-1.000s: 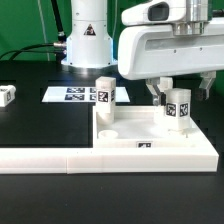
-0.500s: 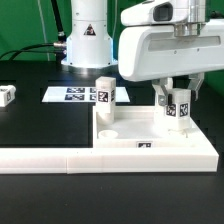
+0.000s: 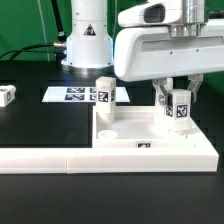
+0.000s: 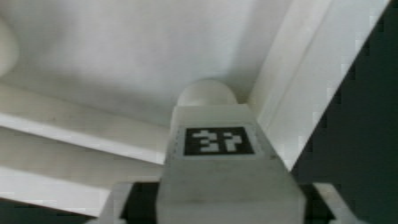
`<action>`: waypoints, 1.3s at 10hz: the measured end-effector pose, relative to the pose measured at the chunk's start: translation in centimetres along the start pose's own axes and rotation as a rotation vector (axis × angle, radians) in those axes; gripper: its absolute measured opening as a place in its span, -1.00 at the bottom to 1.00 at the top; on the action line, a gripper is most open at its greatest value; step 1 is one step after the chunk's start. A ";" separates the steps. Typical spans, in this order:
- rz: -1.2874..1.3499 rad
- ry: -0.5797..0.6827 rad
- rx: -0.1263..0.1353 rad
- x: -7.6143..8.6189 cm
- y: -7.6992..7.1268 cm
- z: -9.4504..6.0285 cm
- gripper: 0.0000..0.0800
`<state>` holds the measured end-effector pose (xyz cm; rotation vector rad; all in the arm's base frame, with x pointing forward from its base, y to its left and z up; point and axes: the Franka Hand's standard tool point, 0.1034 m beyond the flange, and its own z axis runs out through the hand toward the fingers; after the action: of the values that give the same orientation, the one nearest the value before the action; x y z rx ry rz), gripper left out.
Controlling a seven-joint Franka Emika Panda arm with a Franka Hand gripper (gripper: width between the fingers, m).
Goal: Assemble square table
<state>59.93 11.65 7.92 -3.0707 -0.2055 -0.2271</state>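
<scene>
One tagged blocky leg [image 3: 179, 108], rimmed white tabletop [image 3: 140, 126]

No word, brand name or numeral can be read in either view. The only printed signs are a warning triangle on the robot's base and square black-and-white code tags. One faces the exterior camera on the upright leg [image 3: 178, 108] at the exterior view's right. The wrist view shows the leg [image 4: 221, 150] close up, and the blocky white marks on its black tag spell nothing legible. Another tag sits on the second leg [image 3: 104, 94], which stands at the far corner of the tabletop [image 3: 190, 152]. A small tag [image 3: 144, 146] marks the tabletop's front rim. Several more are printed on the marker board [image 3: 62, 95] behind, and one shows on a loose leg [image 3: 7, 95] at the exterior view's left.
</scene>
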 end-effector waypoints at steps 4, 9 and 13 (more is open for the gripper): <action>0.481 -0.023 0.004 0.3 0.0 0.1 -0.27; 0.981 -0.039 0.008 0.5 0.2 0.2 -0.27; 1.209 -0.040 0.004 0.5 0.0 0.2 -0.27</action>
<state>60.42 11.72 7.79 -2.5872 1.5379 -0.0784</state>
